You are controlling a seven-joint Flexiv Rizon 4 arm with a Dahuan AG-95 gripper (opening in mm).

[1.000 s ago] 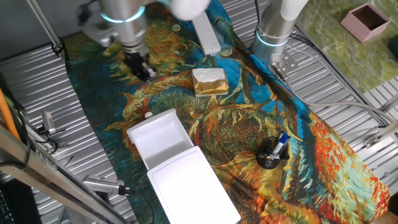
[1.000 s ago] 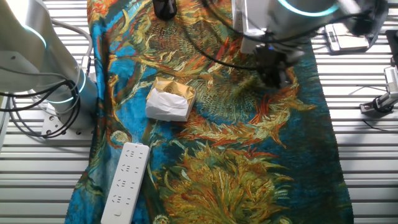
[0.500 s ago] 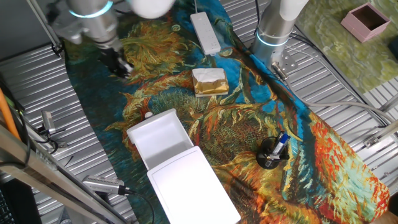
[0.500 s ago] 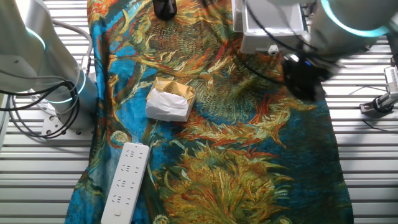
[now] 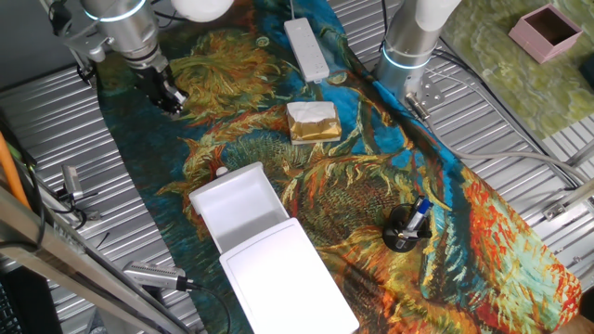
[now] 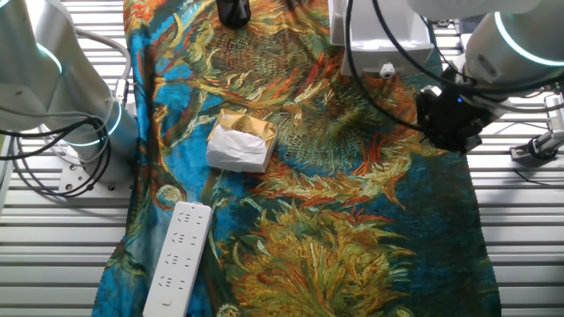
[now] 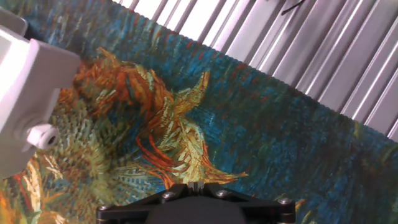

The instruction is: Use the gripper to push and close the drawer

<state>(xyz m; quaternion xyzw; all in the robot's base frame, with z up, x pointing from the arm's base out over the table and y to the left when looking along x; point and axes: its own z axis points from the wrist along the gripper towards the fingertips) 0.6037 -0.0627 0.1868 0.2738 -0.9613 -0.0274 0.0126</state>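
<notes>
The drawer (image 5: 237,206) is a shallow white tray pulled out of the flat-topped white box (image 5: 288,278) at the front of the cloth. My gripper (image 5: 165,93) hangs high over the cloth's far left edge, well beyond the drawer's front wall and apart from it. Its fingers look pressed together with nothing between them. In the other fixed view the gripper (image 6: 449,132) sits at the cloth's right edge, below the drawer (image 6: 383,35). In the hand view the drawer's front with a small white knob (image 7: 42,135) is at the left, and the gripper (image 7: 196,185) is at the bottom.
A tan-and-white block (image 5: 313,122) lies mid-cloth, and a white power strip (image 5: 307,48) lies behind it. The second arm's column (image 5: 413,46) stands at the back right. A black pen holder (image 5: 404,227) stands at the right. Ribbed metal table (image 5: 56,121) borders the cloth.
The gripper has swung from near the cloth's middle out to its edge, farther from the block, and has come slightly back. The drawer has not moved.
</notes>
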